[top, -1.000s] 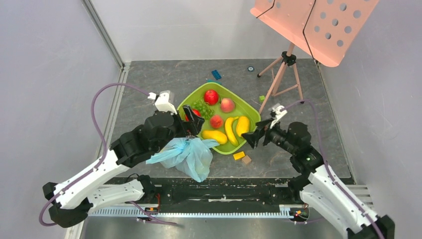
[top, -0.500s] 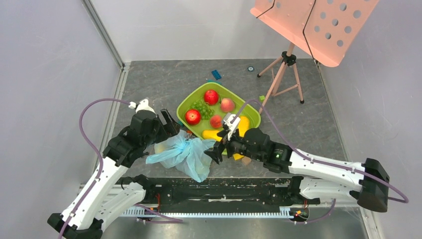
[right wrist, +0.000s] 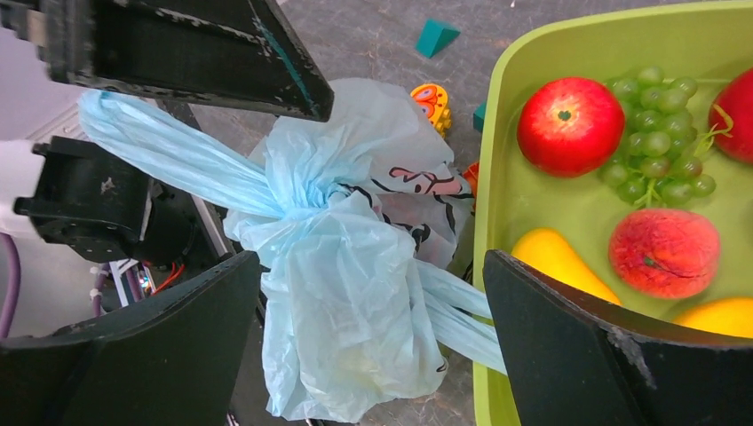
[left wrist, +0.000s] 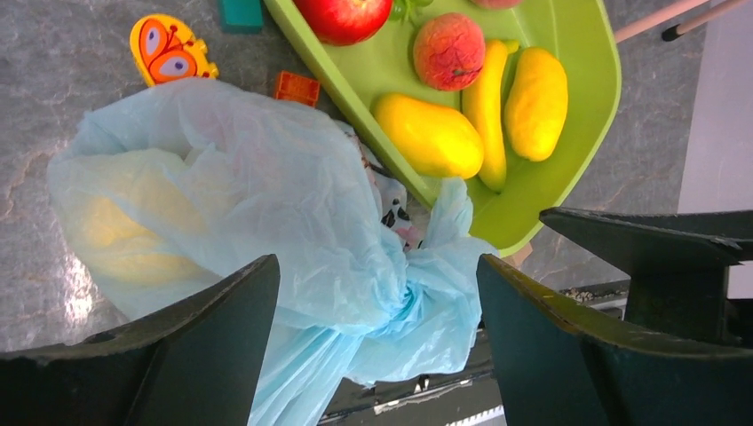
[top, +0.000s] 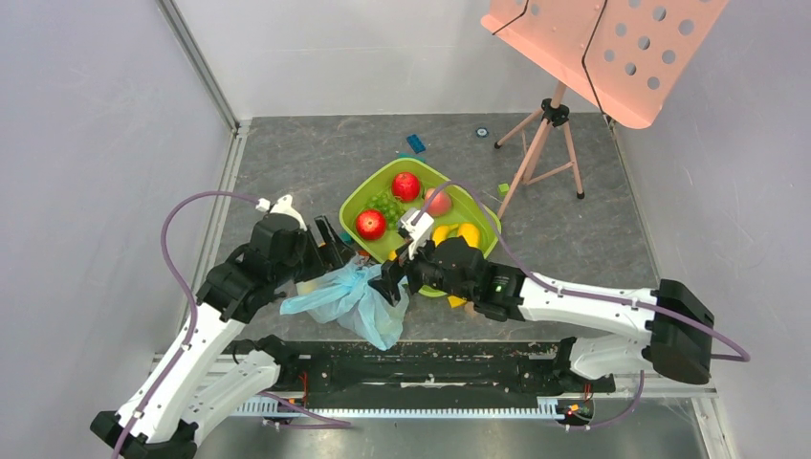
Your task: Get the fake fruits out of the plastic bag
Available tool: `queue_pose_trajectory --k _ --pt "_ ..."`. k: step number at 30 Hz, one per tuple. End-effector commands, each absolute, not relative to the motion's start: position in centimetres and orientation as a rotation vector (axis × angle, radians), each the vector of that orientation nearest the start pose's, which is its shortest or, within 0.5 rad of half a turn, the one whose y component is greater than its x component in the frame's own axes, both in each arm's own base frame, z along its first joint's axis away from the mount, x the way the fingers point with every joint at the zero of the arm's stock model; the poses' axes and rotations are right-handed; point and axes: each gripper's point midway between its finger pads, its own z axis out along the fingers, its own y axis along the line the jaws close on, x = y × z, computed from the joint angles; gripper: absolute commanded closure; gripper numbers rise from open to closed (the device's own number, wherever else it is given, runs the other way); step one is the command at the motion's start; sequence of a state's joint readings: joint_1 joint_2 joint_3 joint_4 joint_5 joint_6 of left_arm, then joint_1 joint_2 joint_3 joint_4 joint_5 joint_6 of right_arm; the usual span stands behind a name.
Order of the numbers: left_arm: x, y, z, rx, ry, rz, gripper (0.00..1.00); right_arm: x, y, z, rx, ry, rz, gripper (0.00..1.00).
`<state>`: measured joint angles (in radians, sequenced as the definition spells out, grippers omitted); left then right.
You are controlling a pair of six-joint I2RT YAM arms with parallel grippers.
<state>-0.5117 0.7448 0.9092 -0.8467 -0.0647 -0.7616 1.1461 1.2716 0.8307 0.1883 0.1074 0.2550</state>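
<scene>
The plastic bag [top: 356,301], light blue and knotted, lies on the table just left of the green tray [top: 348,205]. A yellow fruit [left wrist: 107,232] shows through its plastic. My left gripper [top: 330,251] is open over the bag; in its wrist view [left wrist: 375,271] the jaws stand wide over the knot. My right gripper [top: 390,284] is open over the bag's right side, its jaws [right wrist: 370,266] straddling the bag [right wrist: 346,266] without touching. The tray holds red apples [top: 370,225], grapes [top: 387,204], a peach [right wrist: 664,251] and yellow fruits [left wrist: 428,135].
A pink music stand [top: 612,48] on a tripod [top: 545,143] stands at the back right. Small blocks lie around the tray: blue [top: 415,143], green [top: 503,189], orange [left wrist: 296,87]. An orange butterfly toy [left wrist: 169,49] lies beside the bag.
My right arm swung left from beside the tray to over the bag. My left gripper moved a little left and came down lower over the bag.
</scene>
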Motion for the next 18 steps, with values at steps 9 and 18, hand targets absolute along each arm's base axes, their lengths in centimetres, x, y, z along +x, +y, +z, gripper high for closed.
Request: queue_pose_trajectory --k 9,18 --pt "17.6 -12.4 18.2 -0.462 2.382 -0.604 0.13 18.4 40.8 21.9 -0.756 1.702 0.916 0.01" --pt "18.7 -13.0 17.1 -0.483 2.381 -0.606 0.16 17.9 42.2 21.0 -0.791 1.703 0.946 0.13"
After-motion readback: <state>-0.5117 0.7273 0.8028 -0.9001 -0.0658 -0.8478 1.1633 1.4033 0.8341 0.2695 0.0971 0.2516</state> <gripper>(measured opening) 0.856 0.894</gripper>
